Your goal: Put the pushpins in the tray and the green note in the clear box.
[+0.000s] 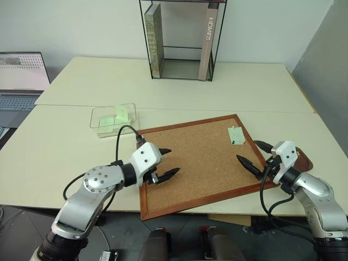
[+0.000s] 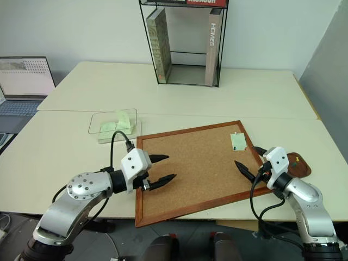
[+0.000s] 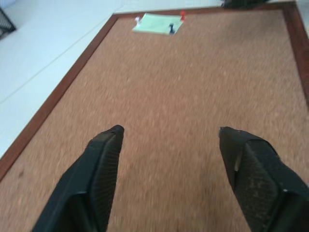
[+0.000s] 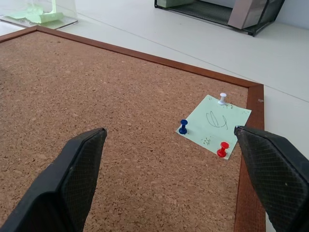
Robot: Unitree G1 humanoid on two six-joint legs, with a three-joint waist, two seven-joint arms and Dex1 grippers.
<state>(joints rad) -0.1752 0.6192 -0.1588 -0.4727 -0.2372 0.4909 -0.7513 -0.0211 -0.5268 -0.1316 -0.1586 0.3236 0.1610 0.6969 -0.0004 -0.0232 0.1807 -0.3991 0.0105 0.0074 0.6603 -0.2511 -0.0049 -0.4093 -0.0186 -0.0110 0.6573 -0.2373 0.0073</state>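
Observation:
The green note (image 4: pixel 215 124) lies on the cork board's far right corner, held by a white pushpin (image 4: pixel 222 98), a blue one (image 4: pixel 183 126) and a red one (image 4: pixel 223 149). My right gripper (image 1: pixel 246 150) hovers open just in front of the note, over the board's right edge, with nothing between its fingers. The dark reddish-brown tray (image 2: pixel 300 166) sits on the table just right of the board, partly hidden behind that wrist. My left gripper (image 1: pixel 174 160) is open and empty above the board's left part. The clear box (image 1: pixel 113 118) stands left of the board with pale green notes inside.
The wood-framed cork board (image 1: pixel 201 163) lies skewed on the table, its near corner jutting over the front edge. A black wire shelf (image 1: pixel 182 38) with books stands at the back. A laptop (image 1: pixel 22 76) sits at the far left.

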